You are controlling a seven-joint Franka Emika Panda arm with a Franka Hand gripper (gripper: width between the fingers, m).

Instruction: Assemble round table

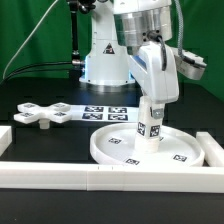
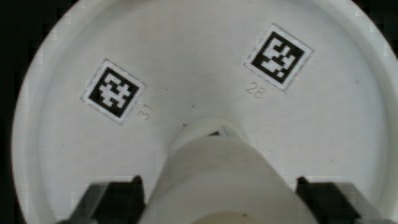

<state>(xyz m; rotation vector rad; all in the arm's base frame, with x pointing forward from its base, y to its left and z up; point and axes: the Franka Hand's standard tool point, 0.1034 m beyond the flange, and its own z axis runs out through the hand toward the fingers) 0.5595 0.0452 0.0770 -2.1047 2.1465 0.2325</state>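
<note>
Where the arm hangs over the black table (image 1: pixel 40 150), the gripper (image 1: pixel 150 106) points straight down. Its two fingers (image 2: pixel 118 196) are clamped on opposite sides of the post (image 1: pixel 149 128). The post stands upright near the centre of the round disc (image 1: pixel 100 152), with its lower end at the disc's surface; firm contact cannot be confirmed. The disc lies flat, rim up, just beside the border bars (image 1: pixel 100 178). The cross piece (image 1: pixel 43 114) stands raised on a short stem on the table toward the exterior view's left, well apart from the disc. The marker board (image 1: pixel 105 112) lies between them, further back.
</note>
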